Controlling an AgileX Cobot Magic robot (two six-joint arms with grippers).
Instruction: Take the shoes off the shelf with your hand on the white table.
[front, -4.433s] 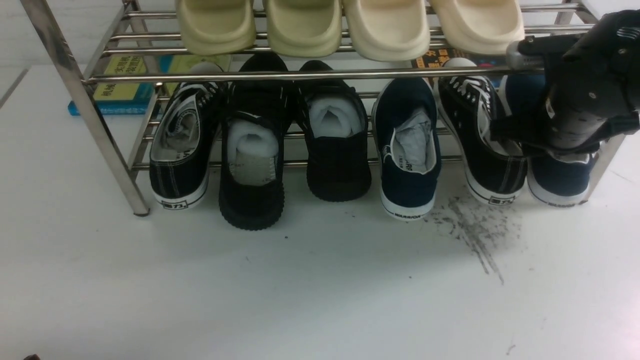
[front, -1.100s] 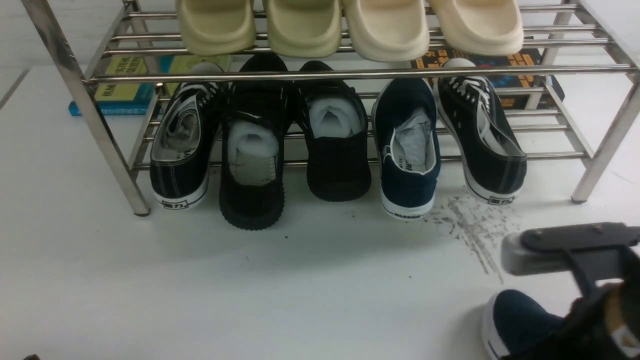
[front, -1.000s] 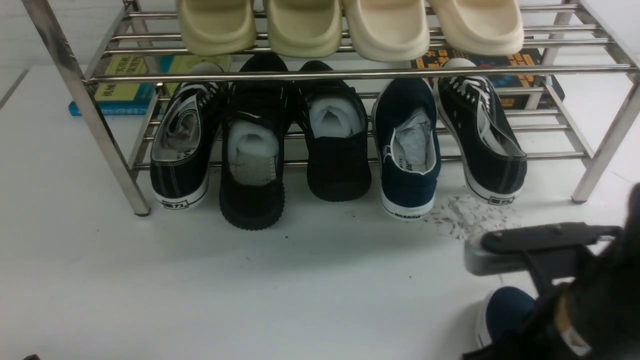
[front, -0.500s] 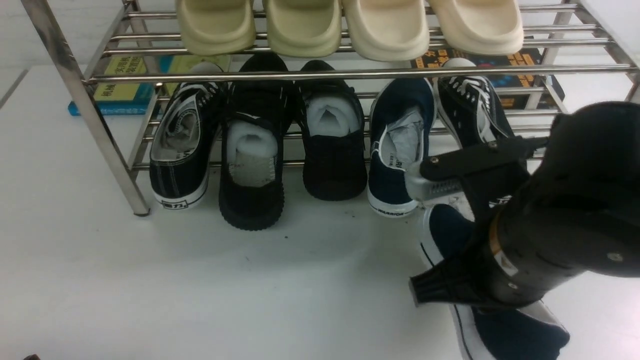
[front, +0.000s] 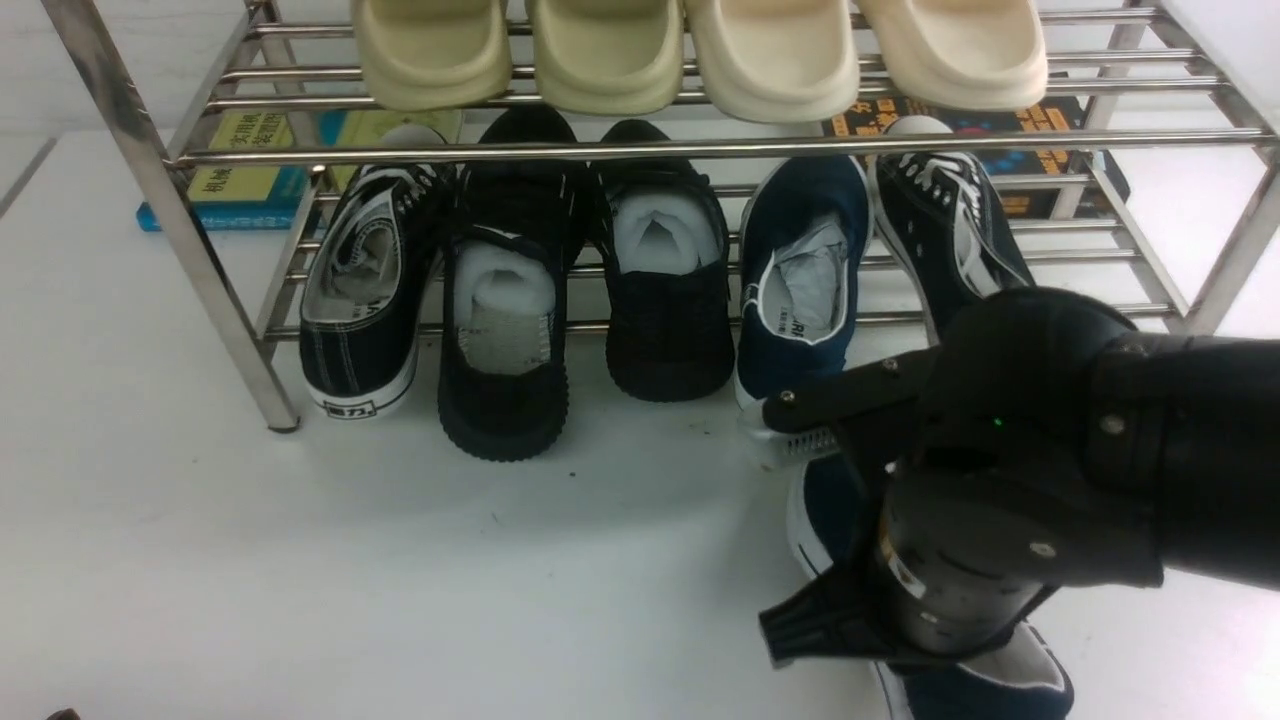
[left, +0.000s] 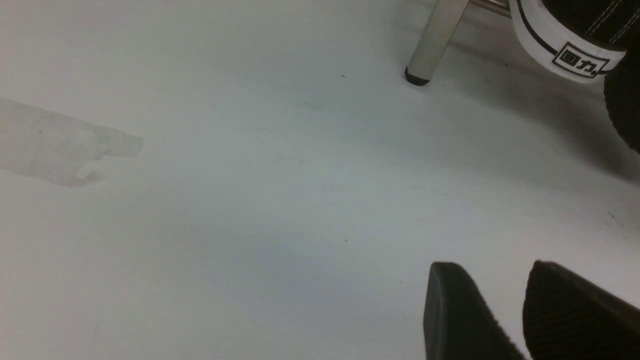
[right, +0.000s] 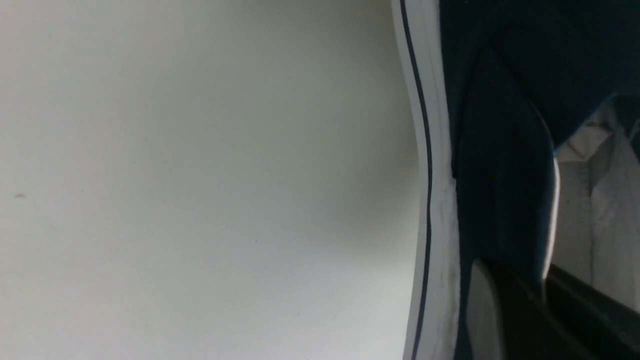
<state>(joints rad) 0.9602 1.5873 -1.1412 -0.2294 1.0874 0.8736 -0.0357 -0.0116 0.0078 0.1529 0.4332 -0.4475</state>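
Navy canvas is what has moved most. A few seconds ago your right gripper was at the right end of the shelf's lower tier, on the navy shoe standing there. That shoe is now off the rack and out over the white table. A second ago it was at the near right corner of the front view. Since then it has come left and toward the shelf, so its toe lies just in front of the heel of the second navy shoe. That second shoe is on the lower tier, fourth from the left, but its heel has swung left, close to the all-black shoe beside it. The grey-ended bracket on your wrist crosses in front of that heel, and you cannot tell whether they touch.

Your right arm reaches in from the right edge, bends at a bulky joint with a small green light, and turns down toward the near side of the table. In the right wrist view the fingers pinch the shoe's white-trimmed collar, one outside and one inside by the paper stuffing. You cannot tell whether the sole rests on the table.

Your left gripper hovers low over the table near the shelf's left leg, its fingertips parted by a narrow gap and holding nothing.
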